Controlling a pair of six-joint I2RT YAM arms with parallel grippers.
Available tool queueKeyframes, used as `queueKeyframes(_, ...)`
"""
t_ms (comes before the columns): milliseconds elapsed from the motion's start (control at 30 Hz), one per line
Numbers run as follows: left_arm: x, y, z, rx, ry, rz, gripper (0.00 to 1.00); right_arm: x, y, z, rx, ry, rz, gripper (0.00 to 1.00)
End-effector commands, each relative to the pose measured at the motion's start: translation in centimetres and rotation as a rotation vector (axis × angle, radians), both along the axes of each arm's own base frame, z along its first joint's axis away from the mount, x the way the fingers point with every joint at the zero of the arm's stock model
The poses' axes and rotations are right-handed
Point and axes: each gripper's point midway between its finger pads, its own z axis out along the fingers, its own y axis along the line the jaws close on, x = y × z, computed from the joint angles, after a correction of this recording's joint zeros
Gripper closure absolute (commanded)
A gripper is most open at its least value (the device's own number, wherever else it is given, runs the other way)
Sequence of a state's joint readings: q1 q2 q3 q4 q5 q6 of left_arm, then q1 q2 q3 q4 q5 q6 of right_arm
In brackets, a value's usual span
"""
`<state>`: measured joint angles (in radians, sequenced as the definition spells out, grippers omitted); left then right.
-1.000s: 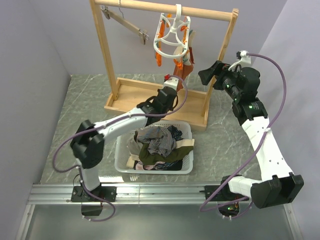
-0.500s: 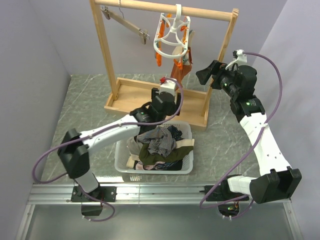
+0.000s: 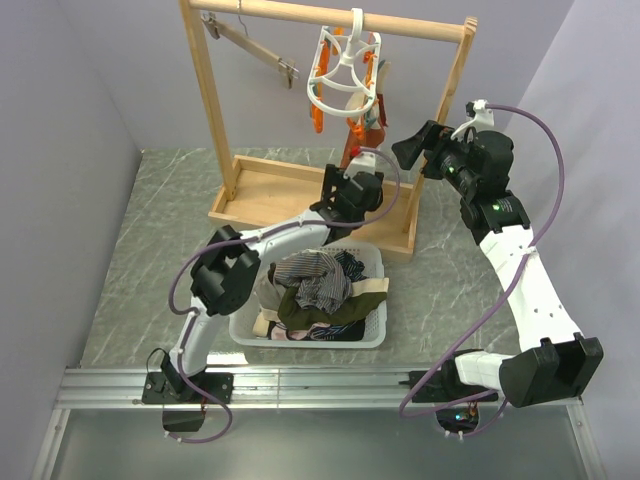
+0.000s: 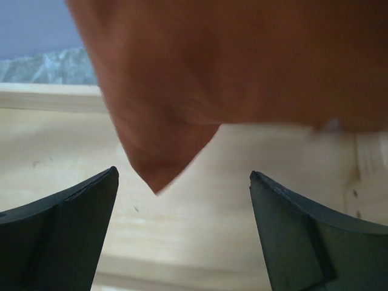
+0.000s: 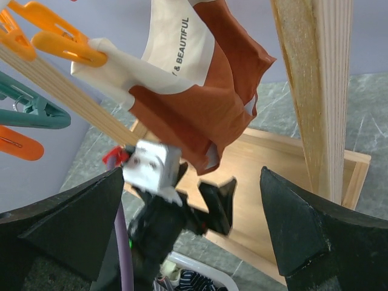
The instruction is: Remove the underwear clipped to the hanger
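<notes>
The white hanger point(image 3: 343, 72) hangs by its hook from the wooden rail, orange and teal pegs dangling. A rust-orange underwear point(image 3: 366, 128) with a cream printed band hangs clipped to it. My left gripper point(image 3: 351, 180) sits just below the rust-orange underwear point(image 4: 242, 73), jaws wide open. The cloth's lower tip hangs above the gap, ungripped. In the left wrist view my left gripper point(image 4: 183, 173) frames the wooden base. My right gripper point(image 3: 407, 148) is open to the right of the cloth, facing the rust-orange underwear point(image 5: 221, 112) and my left gripper point(image 5: 206, 189).
The wooden rack has a right post point(image 5: 316, 85) near my right fingers and a flat base point(image 3: 270, 195). A white basket point(image 3: 378, 335) heaped with removed clothes stands in front of the rack. A wooden clip hanger point(image 3: 255, 45) hangs at the rail's left.
My left gripper has gone from shut to wide open. It drew back toward the basket, then moved right under the rust-orange cloth, which still hangs. The right gripper shifted slightly left.
</notes>
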<state>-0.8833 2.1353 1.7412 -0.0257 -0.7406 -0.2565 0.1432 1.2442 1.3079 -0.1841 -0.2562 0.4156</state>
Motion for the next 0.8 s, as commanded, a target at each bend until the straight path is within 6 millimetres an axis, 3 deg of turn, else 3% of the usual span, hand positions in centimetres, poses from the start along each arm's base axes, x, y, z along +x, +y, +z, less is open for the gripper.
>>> queueKeyframes(0,2.9,0.9,4.9,-0.097,-0.109,0.072,0.07,-0.6,-0.1,3.0,0.016,-0.068,0.0,0.0)
queueKeyframes(67,3.0,0.8,5.3,-0.098,-0.104,0.043,0.22,-0.6,-0.1,2.9,0.013,-0.066,0.004,0.0)
queueKeyframes(100,2.8,1.0,6.1,-0.105,-0.108,0.031,0.51,-0.5,-0.1,2.7,0.012,-0.063,0.001,0.0)
queueKeyframes(133,2.5,1.3,5.4,-0.09,-0.095,0.021,0.66,-0.5,-0.2,2.7,0.011,-0.065,-0.002,0.0)
queueKeyframes(167,2.2,1.4,5.6,-0.094,-0.093,0.016,0.79,-0.5,-0.2,2.8,0.01,-0.067,-0.002,0.0)
queueKeyframes(200,1.6,1.8,6.6,-0.106,-0.095,0.012,0.99,-0.4,-0.2,2.6,0.009,-0.065,-0.005,0.0)
queueKeyframes(267,0.3,2.0,5.9,-0.104,-0.075,-0.003,0.99,-0.3,-0.2,2.7,0.008,-0.068,-0.005,0.0)
queueKeyframes(300,-0.5,2.3,7.6,-0.125,-0.095,-0.013,0.99,-0.2,-0.2,2.7,0.008,-0.065,-0.005,0.0)
queueKeyframes(333,-1.4,2.7,6.7,-0.111,-0.08,-0.019,1.0,-0.2,-0.2,2.7,0.005,-0.068,-0.003,0.0)
queueKeyframes(400,-3.2,2.6,8.4,-0.135,-0.095,-0.048,0.99,-0.3,0.0,2.8,0.004,-0.072,0.009,0.0)
queueKeyframes(467,-4.8,2.7,7.9,-0.125,-0.075,-0.071,0.99,-0.3,0.1,3.0,0.002,-0.081,0.017,0.0)
queueKeyframes(500,-6.0,2.5,9.1,-0.144,-0.085,-0.092,0.99,-0.5,0.4,3.0,-0.003,-0.087,0.038,0.0)
queueKeyframes(533,-6.8,2.6,8.7,-0.144,-0.072,-0.098,0.99,-0.4,0.5,3.2,-0.007,-0.096,0.046,0.0)
queueKeyframes(567,-7.8,2.4,9.5,-0.161,-0.072,-0.118,0.99,-0.7,0.8,3.3,-0.007,-0.102,0.068,0.0)
queueKeyframes(667,-9.6,2.7,9.2,-0.158,-0.035,-0.134,0.99,-0.9,0.9,4.0,-0.013,-0.129,0.081,0.0)
queueKeyframes(767,-11.3,3.9,10.8,-0.188,-0.035,-0.138,0.99,-1.2,1.2,4.5,-0.023,-0.146,0.101,0.0)
